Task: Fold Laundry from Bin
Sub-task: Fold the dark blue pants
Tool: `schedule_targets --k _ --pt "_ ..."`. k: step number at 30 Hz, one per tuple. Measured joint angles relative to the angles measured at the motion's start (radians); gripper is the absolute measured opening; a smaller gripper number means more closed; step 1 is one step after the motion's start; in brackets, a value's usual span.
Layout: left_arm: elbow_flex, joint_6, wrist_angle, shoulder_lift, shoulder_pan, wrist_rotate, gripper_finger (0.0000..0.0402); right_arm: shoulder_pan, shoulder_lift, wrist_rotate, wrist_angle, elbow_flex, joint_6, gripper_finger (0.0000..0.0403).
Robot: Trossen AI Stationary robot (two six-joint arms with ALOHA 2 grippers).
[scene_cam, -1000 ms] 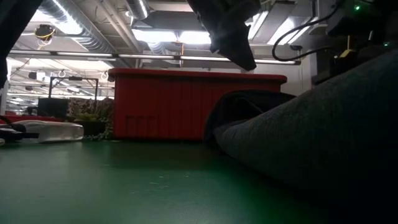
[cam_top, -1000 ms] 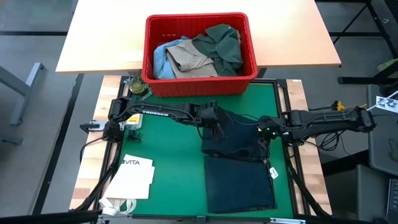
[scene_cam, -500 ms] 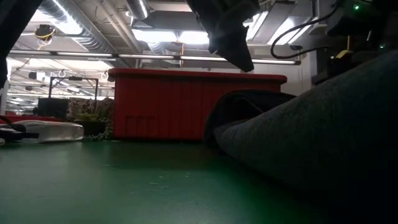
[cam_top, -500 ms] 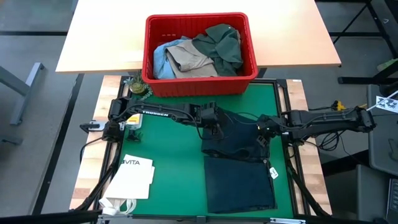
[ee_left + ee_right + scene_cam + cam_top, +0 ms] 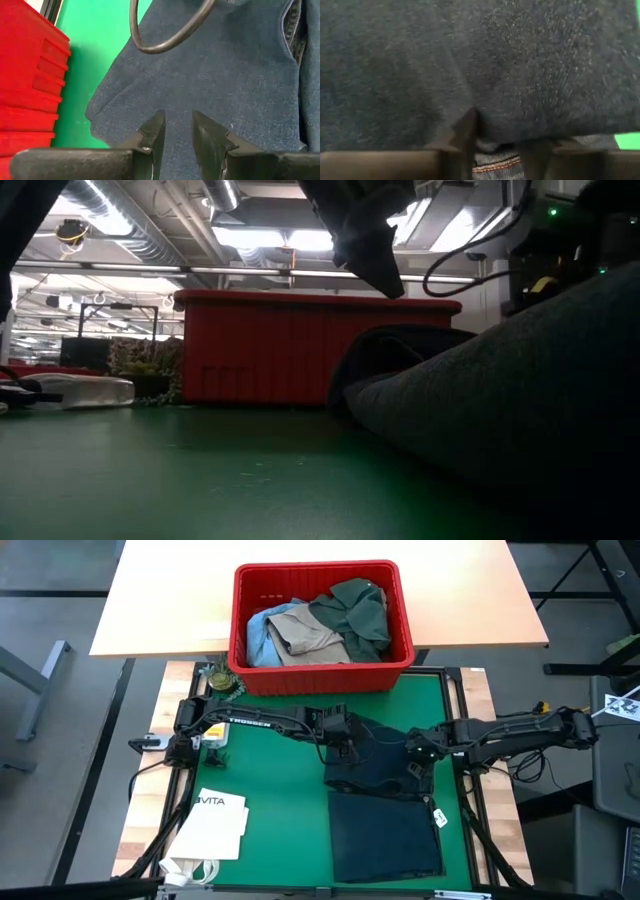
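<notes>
Green mat (image 5: 270,780) fills the work table, red bin (image 5: 322,628) butted against its far edge on the pale table (image 5: 160,600) behind; the mat's left half is bare apart from a white paper bag (image 5: 215,825) at the near-left corner, and the low view shows open mat in front of the bin wall. Dark jeans (image 5: 385,810) take up the right half of the mat, lower part lying flat toward the near edge, upper part bunched between the two arms. Left arm reaches across from the left edge, low and nearly horizontal; left gripper (image 5: 343,740) sits at the bunched upper left corner of the jeans, and its wrist view shows the fingers (image 5: 152,135) narrowly parted with denim right under the tips, but I can't tell if any cloth is pinched. Right arm stretches in from the right edge, also low; right gripper (image 5: 418,750) is on the upper right part of the jeans, fingers (image 5: 467,132) pressed into the denim with a fold and an orange-stitched seam bulging between them, but they are still apart, not pinching the jeans. Rest of the laundry sits in the bin: dark green shirt (image 5: 352,610), tan garment (image 5: 305,635), light blue piece (image 5: 258,635)
</notes>
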Motion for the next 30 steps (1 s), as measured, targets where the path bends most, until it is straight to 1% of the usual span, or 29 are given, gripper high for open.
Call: schedule_targets --k 4,6,10,12,20,23,28,30 --pt "0.0 0.0 0.0 0.0 0.0 0.0 0.0089 0.0 -0.023 -0.027 0.004 0.0 -0.016 0.0026" --pt "0.0 0.0 0.0 0.0 0.0 0.0 0.0089 0.0 -0.04 -0.034 0.004 0.0 -0.039 0.001" --pt "0.0 -0.005 0.001 0.0 0.0 0.0 0.0089 0.0 -0.084 -0.046 0.0 0.0 -0.038 0.0033" --pt "0.0 -0.006 0.002 0.0 0.0 0.0 0.0089 0.0 -0.109 -0.06 0.001 0.0 -0.038 0.0037" --pt "0.0 -0.007 0.022 0.0 0.0 0.0 0.0089 0.0 -0.193 -0.069 0.005 0.0 -0.038 0.0007" --pt "0.0 -0.007 0.035 0.0 0.0 0.0 0.0089 0.0 -0.219 -0.051 0.014 0.0 -0.037 0.0008" --pt "0.0 -0.007 0.046 0.0 0.0 0.0 0.0089 0.001 -0.249 0.016 0.003 0.0 -0.038 0.003" --pt "0.0 -0.007 0.048 0.0 0.0 0.0 0.0089 0.0 -0.249 0.02 0.0 0.0 -0.039 0.0035"
